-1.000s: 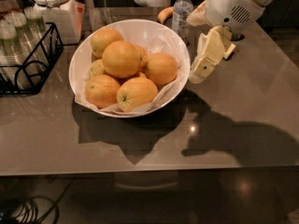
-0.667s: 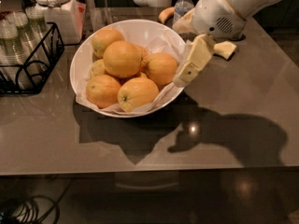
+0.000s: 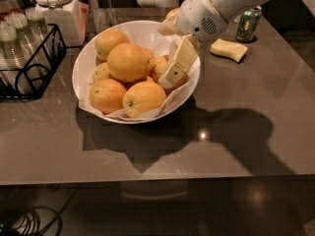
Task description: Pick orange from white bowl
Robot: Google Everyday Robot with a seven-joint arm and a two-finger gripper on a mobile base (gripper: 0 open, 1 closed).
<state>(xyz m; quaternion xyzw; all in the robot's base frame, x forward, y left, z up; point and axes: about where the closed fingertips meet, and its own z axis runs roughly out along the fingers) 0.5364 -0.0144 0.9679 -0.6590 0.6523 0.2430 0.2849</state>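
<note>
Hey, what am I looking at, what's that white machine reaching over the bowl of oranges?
It's a robot arm, seen by one camera looking down on the table. Its gripper, a two-finger claw, hangs over the white bowl, at its right side, by the smaller oranges. A big orange lies on top, untouched. Around the bowl: a wire rack, a jar, a green can, a yellow sponge. The claw grips nothing.
</note>
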